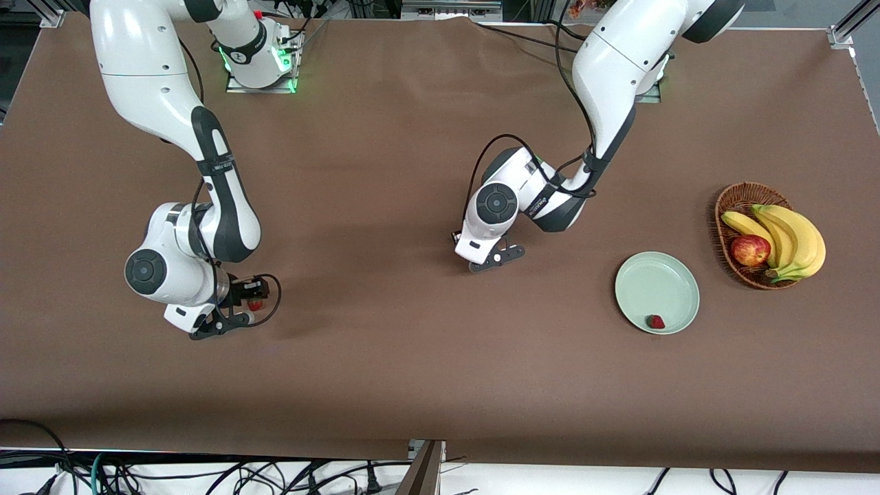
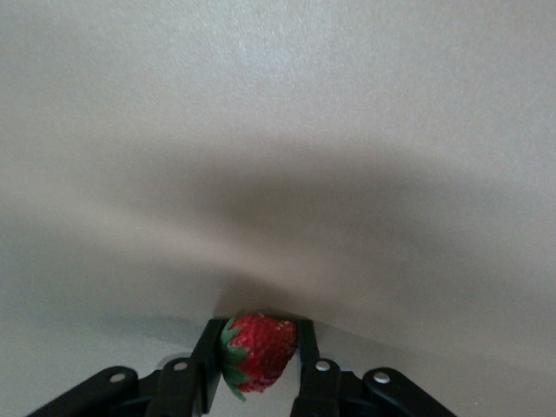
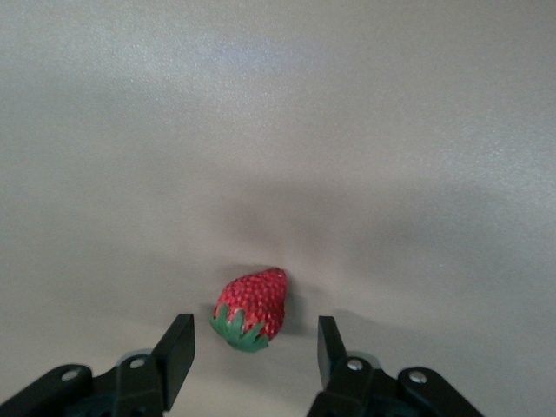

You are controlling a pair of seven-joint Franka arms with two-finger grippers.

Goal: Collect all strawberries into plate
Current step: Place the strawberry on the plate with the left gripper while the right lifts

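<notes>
Brown cloth covers the worktop end to end.

Item, nearest the front camera: strawberry on the plate, lying inside the rim of the mint-green plate, on the part of the dish closest to that camera. One of three is thus home.

Item: right gripper, low over the right arm's end of the worktop. The right wrist view shows its fingers parted, with the second strawberry lying on the cloth just ahead of the tips and centred on the gap; no contact shows. The berry's long axis runs roughly along the gripper's reach, green cap toward the gripper. Judged: a short advance, then a squeeze across the narrow width.

Item: left gripper, low over the middle of the worktop, clenched on the third strawberry, its pads pressing both flanks, cap turned to one side. The plate lies toward the left arm's end from here, so this arm has the far shorter carry; the right arm's berry is well apart from the dish.

Item, farthest: wicker basket with bananas and an apple, beside the plate.
</notes>
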